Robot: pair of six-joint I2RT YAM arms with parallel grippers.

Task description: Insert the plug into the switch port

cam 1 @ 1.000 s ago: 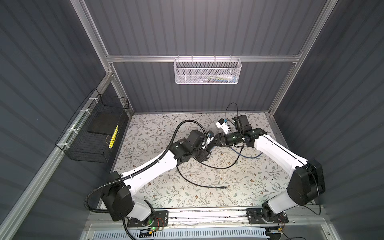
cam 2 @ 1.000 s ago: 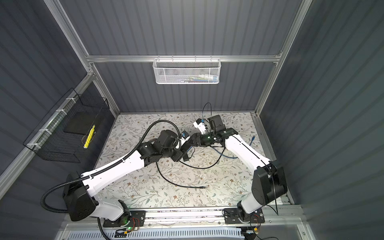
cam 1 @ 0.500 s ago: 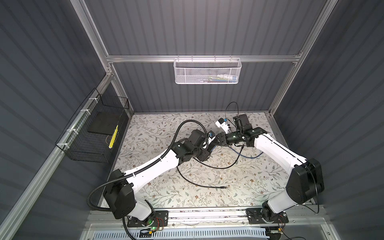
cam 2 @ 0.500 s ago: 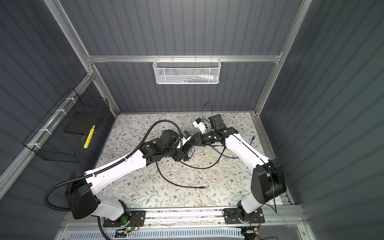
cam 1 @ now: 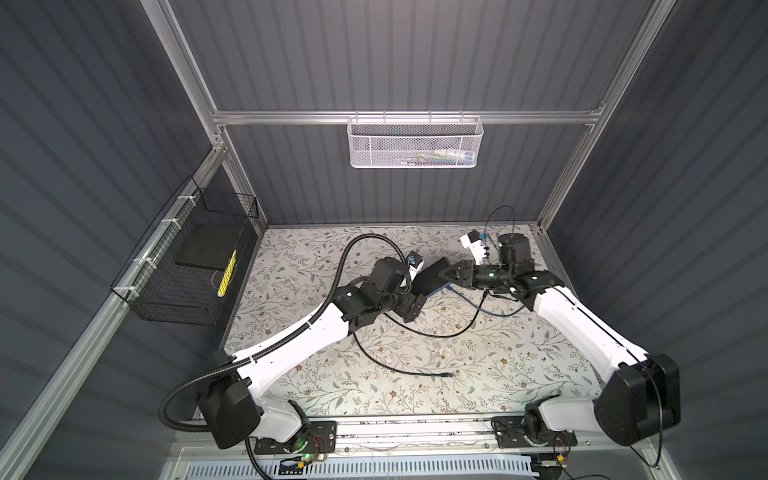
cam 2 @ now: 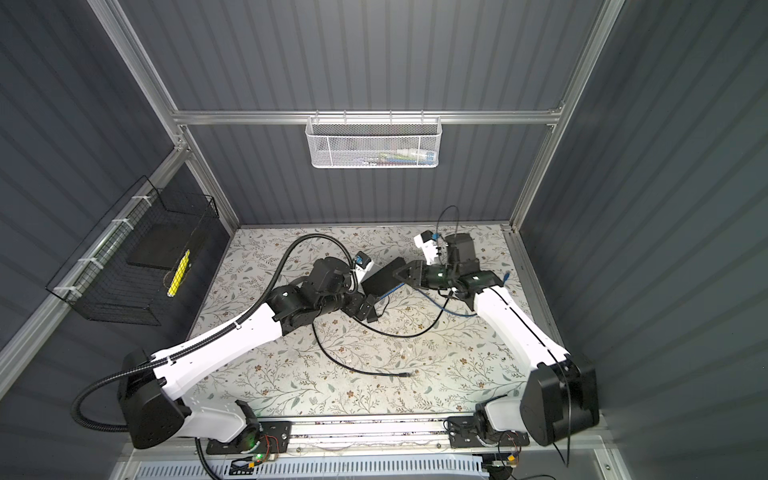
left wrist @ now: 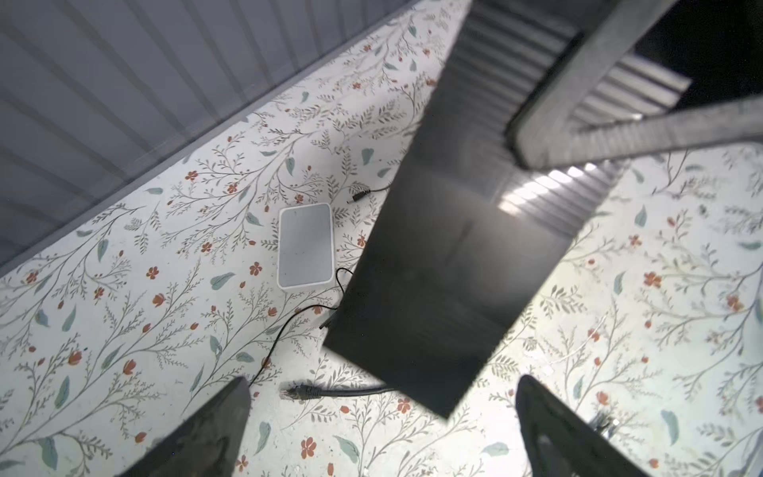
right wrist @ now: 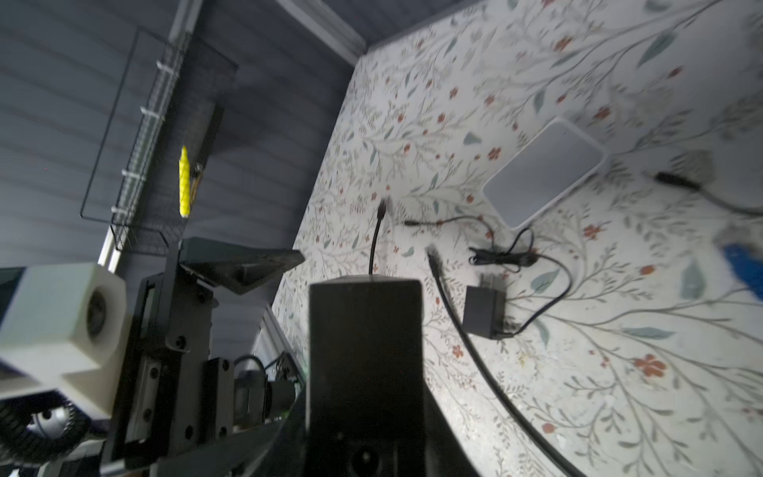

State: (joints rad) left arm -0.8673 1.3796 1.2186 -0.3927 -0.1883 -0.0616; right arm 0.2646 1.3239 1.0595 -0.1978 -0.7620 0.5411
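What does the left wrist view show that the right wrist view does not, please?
Only the left wrist view shows the right gripper clamped on the black box, and the wide gap of the open left gripper. Only the right wrist view shows a black power adapter, a blurred blue cable, and the wire basket holding a yellow object. Both show the black box, the white box, a black network plug and the floral mat.
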